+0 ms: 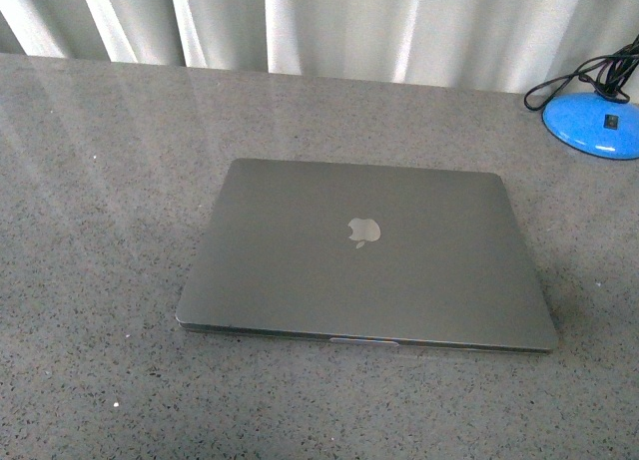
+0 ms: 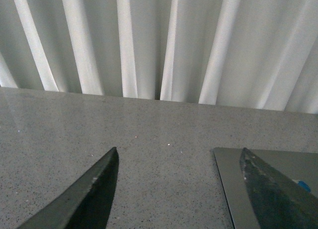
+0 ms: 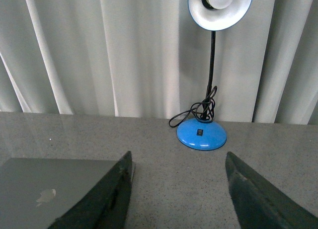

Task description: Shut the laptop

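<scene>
Laptop (image 1: pixel 366 254) lay shut, lid flat, logo up, mid-table on grey speckled table (image 1: pixel 90 230). Blue lamp (image 3: pixel 201 133) stood at far right by white curtain (image 1: pixel 329 26), black cord (image 3: pixel 191 114) coiled at base. Left gripper (image 2: pixel 179 189) hovered above table, fingers spread, nothing between, one finger (image 2: pixel 276 194) over laptop's corner. Right gripper (image 3: pixel 179 194) also spread wide, empty, near laptop's right edge, facing lamp.

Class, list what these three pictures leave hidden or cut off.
- Laptop keyboard and screen: hidden in every view by the shut lid.
- Desk lamp: front view's edge crops all but its base.
- Left gripper and right gripper: only the fingers show; arms out of frame.
</scene>
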Robot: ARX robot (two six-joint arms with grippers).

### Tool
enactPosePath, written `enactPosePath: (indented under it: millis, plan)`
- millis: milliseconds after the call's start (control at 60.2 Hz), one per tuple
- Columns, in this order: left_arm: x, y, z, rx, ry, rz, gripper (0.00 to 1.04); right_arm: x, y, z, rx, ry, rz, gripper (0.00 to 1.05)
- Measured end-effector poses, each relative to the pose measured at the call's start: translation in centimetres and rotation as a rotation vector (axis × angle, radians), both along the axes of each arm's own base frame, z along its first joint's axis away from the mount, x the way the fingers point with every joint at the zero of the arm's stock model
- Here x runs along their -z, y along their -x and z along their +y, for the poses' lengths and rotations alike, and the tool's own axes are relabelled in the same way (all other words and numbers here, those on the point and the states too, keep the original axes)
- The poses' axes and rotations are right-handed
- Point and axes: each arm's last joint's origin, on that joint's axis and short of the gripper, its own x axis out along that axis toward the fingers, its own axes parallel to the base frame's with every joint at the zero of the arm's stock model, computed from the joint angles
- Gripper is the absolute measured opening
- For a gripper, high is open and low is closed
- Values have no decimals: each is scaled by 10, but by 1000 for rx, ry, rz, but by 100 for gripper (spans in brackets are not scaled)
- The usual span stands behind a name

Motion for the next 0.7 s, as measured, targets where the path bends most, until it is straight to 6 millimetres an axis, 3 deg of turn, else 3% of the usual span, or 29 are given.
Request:
enactPosePath:
  millis: [133, 698]
  plan:
    - [0, 0, 0, 0, -1, 0, 100, 0, 0, 0, 0, -1, 0, 97]
    - [0, 0, 0, 0, -1, 0, 98, 0, 0, 0, 0, -1, 0, 95]
